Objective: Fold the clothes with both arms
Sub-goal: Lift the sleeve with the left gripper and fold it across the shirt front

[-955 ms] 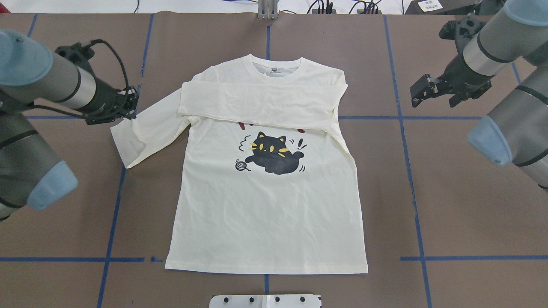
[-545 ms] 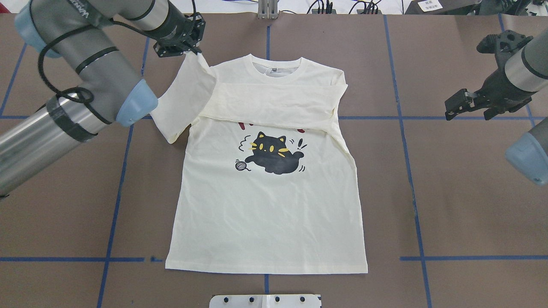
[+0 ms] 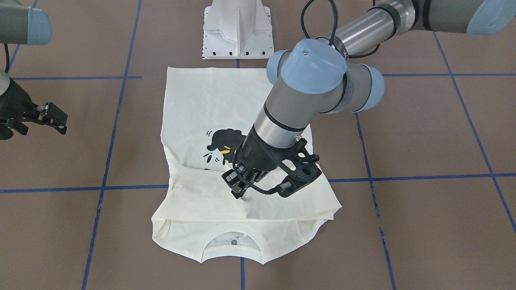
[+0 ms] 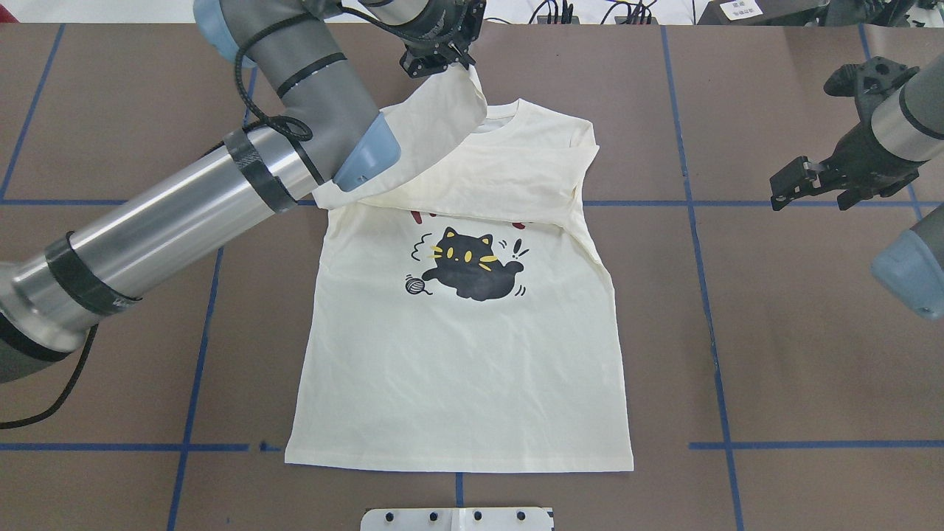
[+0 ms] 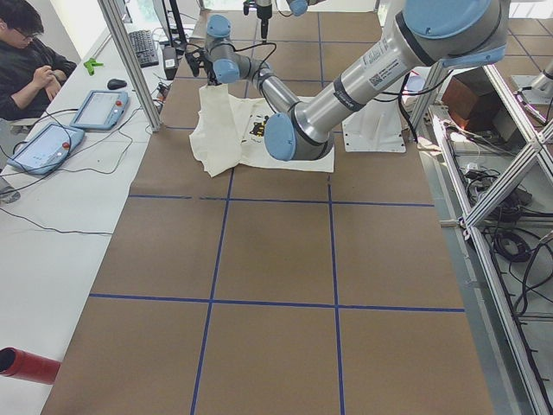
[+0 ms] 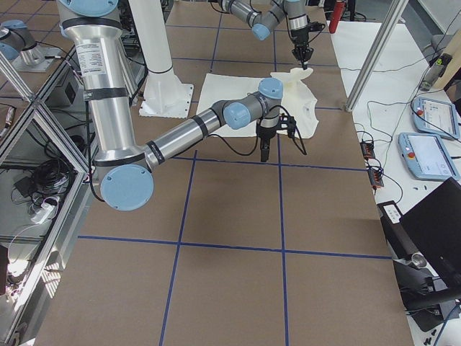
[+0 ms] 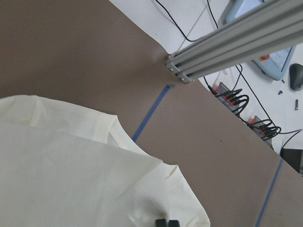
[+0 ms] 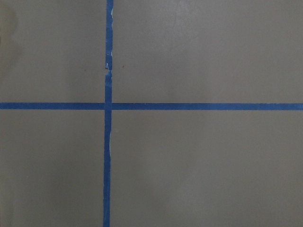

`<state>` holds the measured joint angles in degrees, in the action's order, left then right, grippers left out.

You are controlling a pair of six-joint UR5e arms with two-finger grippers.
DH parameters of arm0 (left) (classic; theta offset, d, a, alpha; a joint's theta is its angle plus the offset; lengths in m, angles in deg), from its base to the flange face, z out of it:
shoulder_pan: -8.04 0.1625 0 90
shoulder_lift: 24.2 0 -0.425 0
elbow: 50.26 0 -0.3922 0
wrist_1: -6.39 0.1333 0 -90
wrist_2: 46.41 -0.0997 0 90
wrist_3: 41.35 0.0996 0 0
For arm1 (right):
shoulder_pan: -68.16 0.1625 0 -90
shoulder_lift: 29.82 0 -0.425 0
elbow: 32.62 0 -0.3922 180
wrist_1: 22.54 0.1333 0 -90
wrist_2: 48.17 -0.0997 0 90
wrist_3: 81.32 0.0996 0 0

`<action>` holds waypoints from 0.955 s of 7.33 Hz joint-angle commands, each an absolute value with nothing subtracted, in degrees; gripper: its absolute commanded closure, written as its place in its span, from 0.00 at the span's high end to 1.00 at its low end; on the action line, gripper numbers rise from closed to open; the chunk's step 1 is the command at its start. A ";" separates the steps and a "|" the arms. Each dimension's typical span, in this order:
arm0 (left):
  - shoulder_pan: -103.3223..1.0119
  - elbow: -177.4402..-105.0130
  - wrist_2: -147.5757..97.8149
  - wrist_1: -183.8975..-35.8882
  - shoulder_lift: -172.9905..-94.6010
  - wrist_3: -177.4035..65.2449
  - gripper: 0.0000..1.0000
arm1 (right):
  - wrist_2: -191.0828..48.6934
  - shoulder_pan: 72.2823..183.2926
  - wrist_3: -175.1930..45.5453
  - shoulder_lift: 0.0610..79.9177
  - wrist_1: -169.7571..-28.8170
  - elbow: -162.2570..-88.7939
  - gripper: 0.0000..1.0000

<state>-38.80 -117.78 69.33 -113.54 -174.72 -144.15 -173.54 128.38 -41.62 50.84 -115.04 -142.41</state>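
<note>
While my left gripper (image 3: 241,194) pinches the sleeve (image 4: 435,125) by its end, the shirt (image 4: 457,369) lies print-up mid-table (image 4: 774,354).
From overhead I see that sleeve lifted at the shirt's 12 o'clock, by the collar; my right gripper (image 4: 783,190) hovers at 3 o'clock, jaws spread, clear of the cloth.
</note>
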 commanded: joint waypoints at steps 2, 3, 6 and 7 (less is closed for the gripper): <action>-35.74 -110.92 66.01 -118.59 -177.56 -145.94 0.00 | -173.50 128.36 -41.25 50.43 -115.00 -141.69 1.00; -35.12 -108.38 65.91 -119.81 -179.31 -146.29 0.00 | -173.50 128.36 -41.16 50.43 -115.09 -141.69 1.00; -29.07 -102.57 57.92 -127.96 -181.87 -147.28 0.99 | -173.50 128.36 -41.25 50.25 -115.00 -140.99 1.00; -28.18 -102.29 56.78 -129.65 -181.62 -145.43 1.00 | -173.59 128.36 -41.16 50.25 -115.00 -141.07 1.00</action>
<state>-29.77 -103.42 58.55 -126.86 -181.46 -147.19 -173.52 128.36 -41.25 50.29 -115.00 -141.11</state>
